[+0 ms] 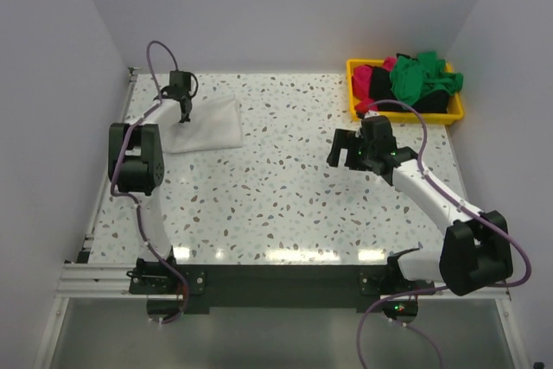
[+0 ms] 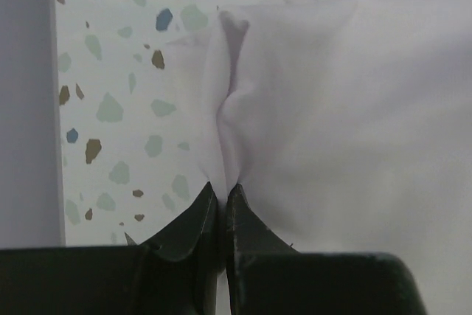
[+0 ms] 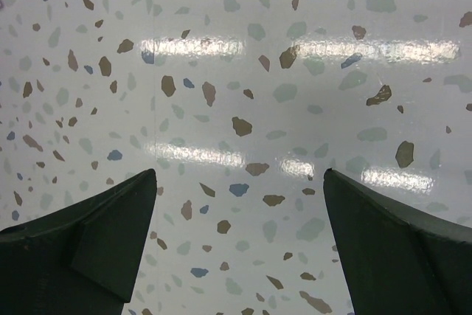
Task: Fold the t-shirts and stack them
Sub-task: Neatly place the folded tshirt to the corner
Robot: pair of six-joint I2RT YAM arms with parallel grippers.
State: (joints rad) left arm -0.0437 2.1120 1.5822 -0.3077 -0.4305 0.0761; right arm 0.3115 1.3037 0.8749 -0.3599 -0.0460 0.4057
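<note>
**Top external view.** Pale lilac walls (image 1: 285, 6) enclose a speckled terrazzo-pattern table (image 1: 285, 187), with an aluminium frame rail (image 1: 95, 278) along its near edge.
- White t-shirt (image 1: 212, 124): folded to a rough rectangle, lying flat at the far-left part of the table.
- Left gripper (image 1: 183, 114): pointing down onto the shirt's left edge near its far corner, in contact with the cloth.
- Right gripper (image 1: 346, 149): held over bare table right of centre, well apart from the white shirt, near the bin but outside it.
- Yellow plastic bin (image 1: 352, 84): at the far-right corner, holding a loose heap of a green t-shirt (image 1: 419, 79) on top, a magenta-pink t-shirt (image 1: 367, 79) at the left and a black t-shirt (image 1: 429, 105) beneath.

**Left wrist view.** Table (image 2: 118, 108) on the left; a plain grey strip, probably the wall, at the picture's left edge.
- Left gripper (image 2: 221, 189): jaws clenched, tips almost meeting, pinching a fold of the white t-shirt (image 2: 346, 123).
- The cloth rises in a puckered ridge from the fingertips; the rest of the shirt spreads smoothly to the right.

**Right wrist view.** Bare table (image 3: 243, 71) fills the picture, with bright light reflections across it.
- Right gripper (image 3: 240, 175): jaws spread wide and released, with nothing between the two dark fingers (image 3: 96, 234).
</note>
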